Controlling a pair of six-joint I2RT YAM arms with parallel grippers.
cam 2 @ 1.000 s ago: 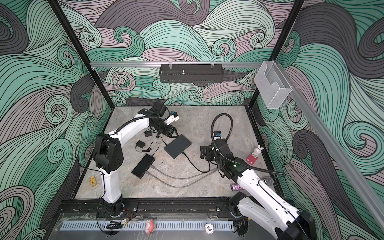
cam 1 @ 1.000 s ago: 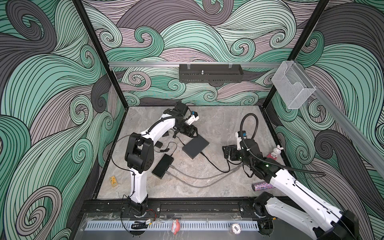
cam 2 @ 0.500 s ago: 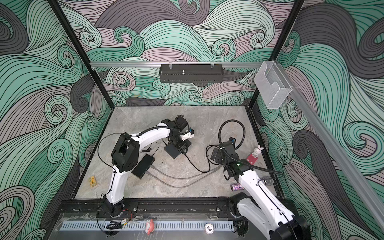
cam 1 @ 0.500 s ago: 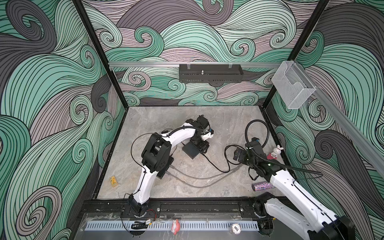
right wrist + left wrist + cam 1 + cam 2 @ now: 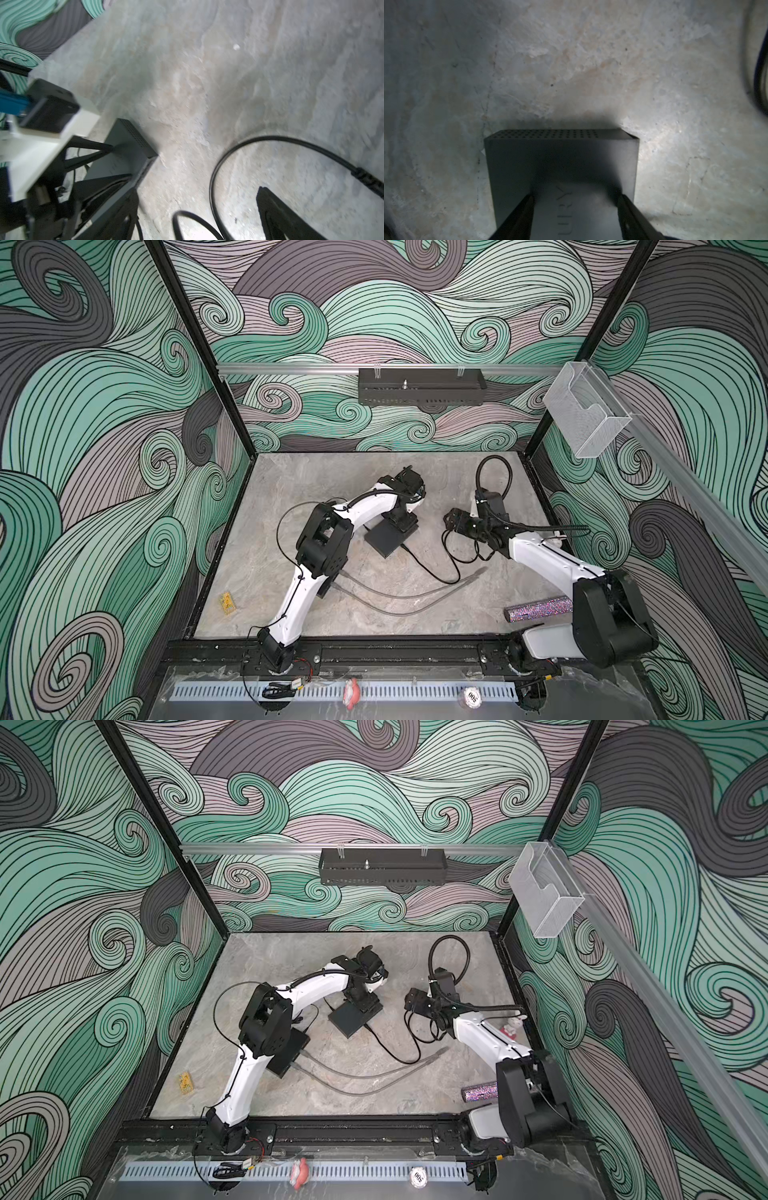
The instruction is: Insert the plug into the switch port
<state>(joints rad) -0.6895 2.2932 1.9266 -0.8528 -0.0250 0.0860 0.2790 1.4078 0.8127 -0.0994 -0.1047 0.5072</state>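
The black cable (image 5: 259, 138) loops across the table (image 5: 332, 489), with one run reaching the near side of the switch (image 5: 384, 538) at centre. A moulded collar on the cable lies just beside a finger of the right gripper (image 5: 449, 521). That gripper hangs low over the loop, right of the switch, jaws wide and empty. I cannot make out the plug tip. The left gripper (image 5: 574, 195) rests its spread fingertips on the switch top, bracing rather than clamping it. The step in hand looks like fetching the plug. Next, the right jaws need to close squarely behind the collar, then line the plug up with a port.

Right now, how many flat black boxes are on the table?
2: one box under the left gripper, the other box partly beneath the left elbow. More may be hidden.
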